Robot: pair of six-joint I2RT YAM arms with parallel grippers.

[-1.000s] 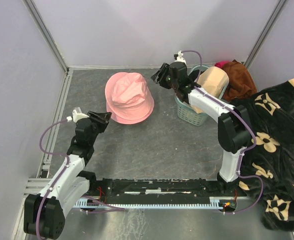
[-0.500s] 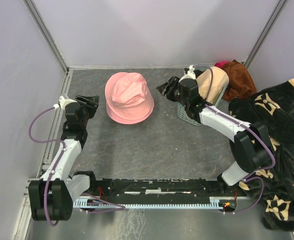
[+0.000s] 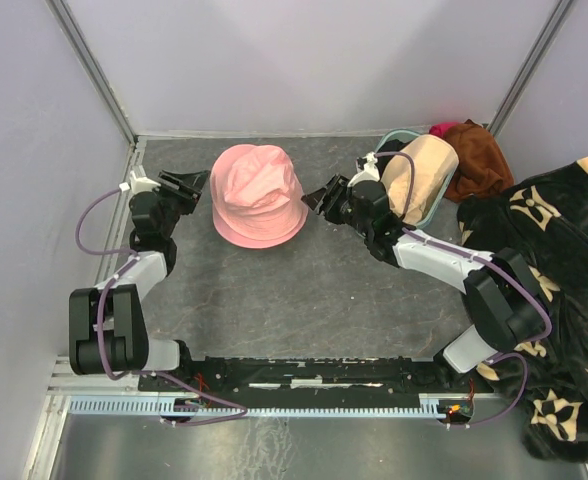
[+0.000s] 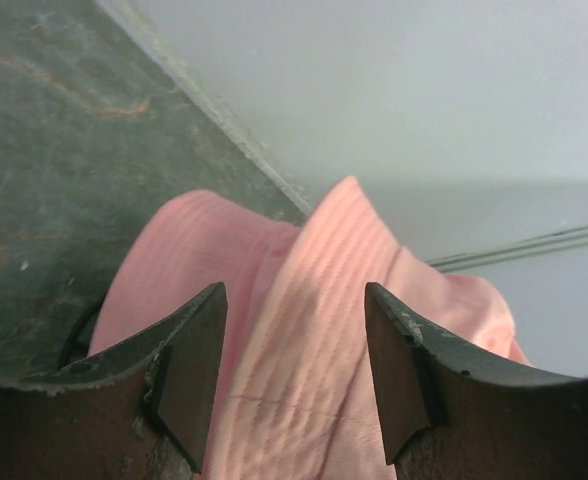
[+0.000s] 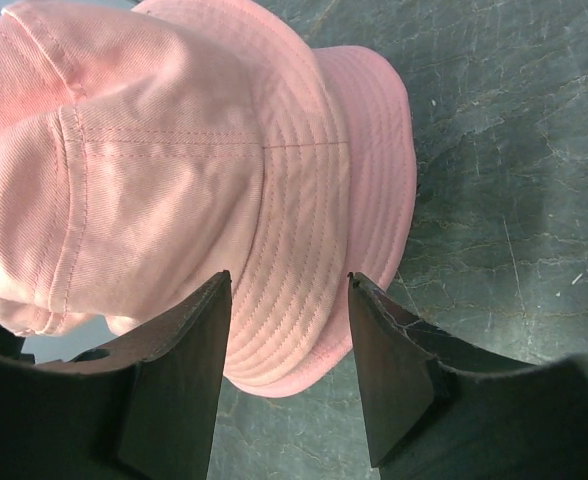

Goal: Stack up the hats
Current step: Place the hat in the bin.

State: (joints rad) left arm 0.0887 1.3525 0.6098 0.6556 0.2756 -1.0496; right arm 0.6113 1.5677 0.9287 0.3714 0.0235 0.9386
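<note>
Top external: pink hat (image 3: 259,196) crown-up on table (image 3: 304,290), toward 11 o'clock of surface. Left gripper (image 3: 187,184) at hat's 9 o'clock, jaws spread wide, empty, just beside brim. Right gripper (image 3: 319,196) at hat's 3 o'clock, jaws apart, nothing held. Beige hat (image 3: 419,175) in teal basket (image 3: 399,134), farther toward 3 o'clock.

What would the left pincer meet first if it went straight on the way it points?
The pink hat: the open left pincer aims at its side, nothing showing between them, though how far off it lies is unclear.
</note>
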